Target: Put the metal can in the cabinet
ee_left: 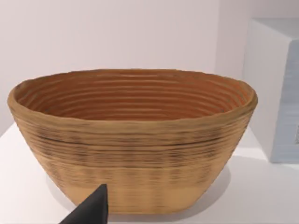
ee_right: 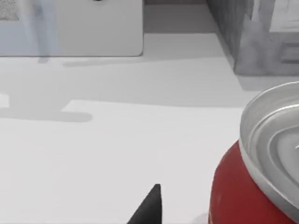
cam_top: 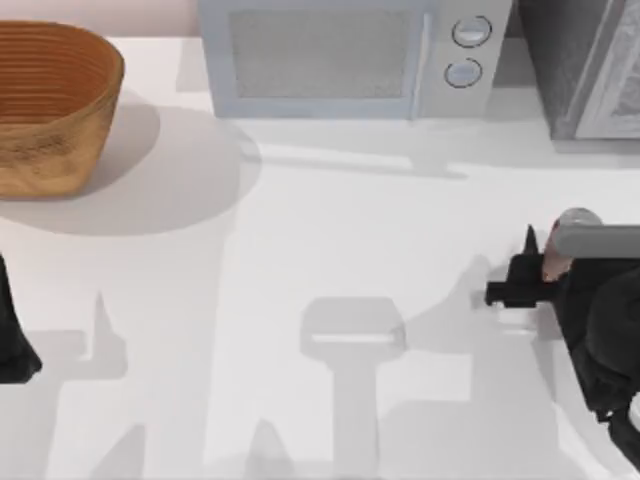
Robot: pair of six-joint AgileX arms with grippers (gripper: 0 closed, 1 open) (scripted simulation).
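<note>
- Right gripper (cam_top: 535,268): low at the table's right side, around the metal can; one dark fingertip (ee_right: 148,207) stands clear of the can with bare table between, so the fingers look spread, not pinching. No firm grasp is evident.
- Metal can (ee_right: 243,186): upright on the table at the right, near side of the cabinet, its silver top showing beside the gripper (cam_top: 575,218).
- Cabinet (cam_top: 585,70): far right corner, well beyond the can; from above I cannot tell whether its door stands open.
- Risk, as a judgement: closing off-centre could tip or push the can away; carrying it to a shut door would cause a collision.
- Microwave (cam_top: 330,55), far centre, sits beside the cabinet.
- Left gripper (ee_left: 91,210): parked at the left, facing the basket (ee_left: 133,140); finger state cannot be told.
</note>
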